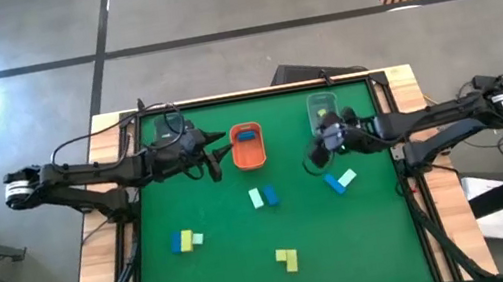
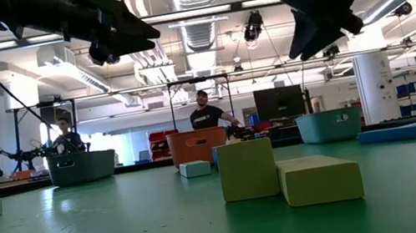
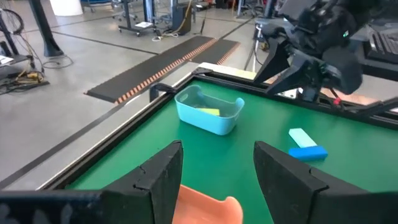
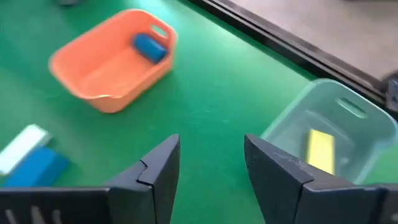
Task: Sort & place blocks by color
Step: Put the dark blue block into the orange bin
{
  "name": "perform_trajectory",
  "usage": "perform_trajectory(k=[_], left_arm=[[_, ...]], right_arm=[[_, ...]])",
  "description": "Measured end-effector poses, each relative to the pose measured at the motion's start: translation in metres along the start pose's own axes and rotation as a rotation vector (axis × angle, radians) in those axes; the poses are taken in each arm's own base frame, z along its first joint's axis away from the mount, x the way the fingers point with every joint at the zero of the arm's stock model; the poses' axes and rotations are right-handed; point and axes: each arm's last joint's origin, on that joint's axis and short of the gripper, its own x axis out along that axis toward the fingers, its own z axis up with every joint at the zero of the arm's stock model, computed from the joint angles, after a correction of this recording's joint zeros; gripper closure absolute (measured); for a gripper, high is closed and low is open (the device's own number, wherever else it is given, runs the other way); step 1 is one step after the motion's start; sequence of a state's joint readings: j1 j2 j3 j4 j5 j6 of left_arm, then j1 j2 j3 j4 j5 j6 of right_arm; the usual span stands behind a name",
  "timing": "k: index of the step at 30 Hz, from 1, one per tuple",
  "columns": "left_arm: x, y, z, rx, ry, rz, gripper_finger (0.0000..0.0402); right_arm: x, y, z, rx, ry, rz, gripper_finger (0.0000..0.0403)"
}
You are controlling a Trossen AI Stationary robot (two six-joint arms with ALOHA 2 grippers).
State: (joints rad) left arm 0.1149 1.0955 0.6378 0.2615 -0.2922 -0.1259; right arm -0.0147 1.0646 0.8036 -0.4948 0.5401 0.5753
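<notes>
My left gripper (image 3: 217, 149) hangs open and empty just left of the orange tray (image 1: 249, 147), which holds a dark blue block (image 4: 149, 46). My right gripper (image 4: 211, 143) also hangs open and empty, above the table between that tray and the clear tray (image 1: 322, 107), where a yellow block (image 4: 321, 149) lies. Loose on the green table lie a mint and blue pair (image 1: 262, 197), a blue and mint pair (image 1: 341, 181), a yellow, blue and mint group (image 1: 184, 240) and two yellow blocks (image 1: 287, 258).
A second grey tray (image 1: 168, 126) stands at the far left, beside my left arm. The table has a raised black frame (image 1: 109, 133). Bare green surface lies between the trays and the loose blocks. People (image 2: 206, 117) stand in the room beyond the far edge.
</notes>
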Motion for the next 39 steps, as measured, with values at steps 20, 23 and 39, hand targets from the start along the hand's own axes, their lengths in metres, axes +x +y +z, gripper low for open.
perform_trajectory(k=[20, 23, 39], left_arm=[[0.004, -0.058, -0.031, 0.028, 0.107, -0.205, 0.022], [0.006, -0.059, -0.033, 0.03, 0.111, -0.204, 0.022], [-0.019, -0.049, 0.002, 0.195, -0.067, -0.168, 0.022]], right_arm=[[0.023, 0.043, -0.024, 0.074, 0.016, 0.114, 0.0236], [0.033, 0.053, -0.025, 0.142, 0.01, 0.151, 0.0216], [0.07, 0.136, -0.022, 0.059, 0.257, 0.167, 0.0197]])
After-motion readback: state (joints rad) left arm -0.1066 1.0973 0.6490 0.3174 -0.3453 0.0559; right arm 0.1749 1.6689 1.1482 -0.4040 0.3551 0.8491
